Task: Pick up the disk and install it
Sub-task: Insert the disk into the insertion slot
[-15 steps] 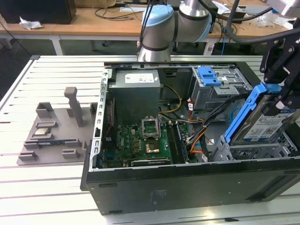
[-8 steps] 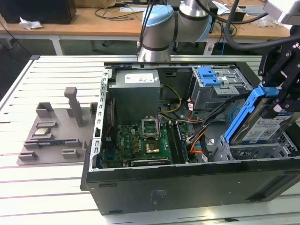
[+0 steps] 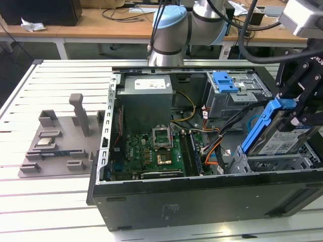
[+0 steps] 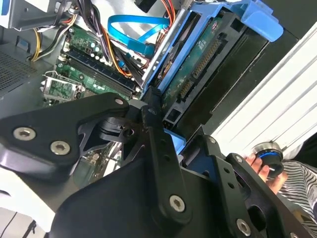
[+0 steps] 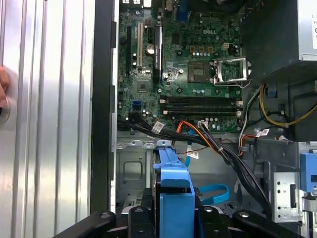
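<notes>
The disk [image 3: 280, 136] is a silver drive in blue side rails, tilted steeply over the drive cage [image 3: 272, 164] at the exterior view's right end of the open computer case [image 3: 166, 201]. My gripper [image 3: 293, 112] is shut on the disk's upper end. In the second wrist view the disk [image 4: 205, 69] shows its green circuit side and blue rails, clamped between the black fingers [image 4: 151, 116]. In the first wrist view a blue rail of the disk [image 5: 173, 183] stands edge-on above the cage floor.
A blue plastic bracket [image 3: 224, 80] sits in the upper bay. The grey power supply box [image 3: 146, 96], motherboard [image 3: 151, 151] and loose cables [image 3: 212, 146] fill the case. A grey fixture [image 3: 60, 136] lies on the table. A person's hand [image 4: 262, 166] is near the case.
</notes>
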`<state>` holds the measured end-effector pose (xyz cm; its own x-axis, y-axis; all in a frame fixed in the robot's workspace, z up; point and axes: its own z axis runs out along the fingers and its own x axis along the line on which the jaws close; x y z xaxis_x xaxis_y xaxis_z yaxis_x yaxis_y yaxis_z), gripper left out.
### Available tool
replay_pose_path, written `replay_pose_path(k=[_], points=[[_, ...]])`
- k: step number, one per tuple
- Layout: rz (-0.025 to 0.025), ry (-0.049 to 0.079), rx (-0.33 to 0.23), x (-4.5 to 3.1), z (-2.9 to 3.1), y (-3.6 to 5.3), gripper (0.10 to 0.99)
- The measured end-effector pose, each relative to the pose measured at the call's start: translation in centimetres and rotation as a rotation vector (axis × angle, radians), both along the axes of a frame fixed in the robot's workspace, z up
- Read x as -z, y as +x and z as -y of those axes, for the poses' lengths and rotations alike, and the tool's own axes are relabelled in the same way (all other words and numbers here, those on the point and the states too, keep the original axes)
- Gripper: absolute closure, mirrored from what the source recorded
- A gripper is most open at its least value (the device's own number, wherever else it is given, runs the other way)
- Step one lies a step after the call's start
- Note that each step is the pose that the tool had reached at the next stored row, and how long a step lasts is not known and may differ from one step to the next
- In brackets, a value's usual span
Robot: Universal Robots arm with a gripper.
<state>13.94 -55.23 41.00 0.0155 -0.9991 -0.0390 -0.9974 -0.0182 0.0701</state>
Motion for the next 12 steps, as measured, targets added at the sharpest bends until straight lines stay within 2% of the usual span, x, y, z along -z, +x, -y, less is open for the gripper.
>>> replay_pose_path(k=[4,9,10,12], points=[[0.0,0.0,0.0,0.77,0.0,0.0,0.718],[0.0,0.0,0.0,0.82,0.0,0.0,0.706],[0.0001,0.0,0.0,0.81,0.0,0.0,0.647],[0.0,0.0,0.0,0.82,0.0,0.0,0.647]])
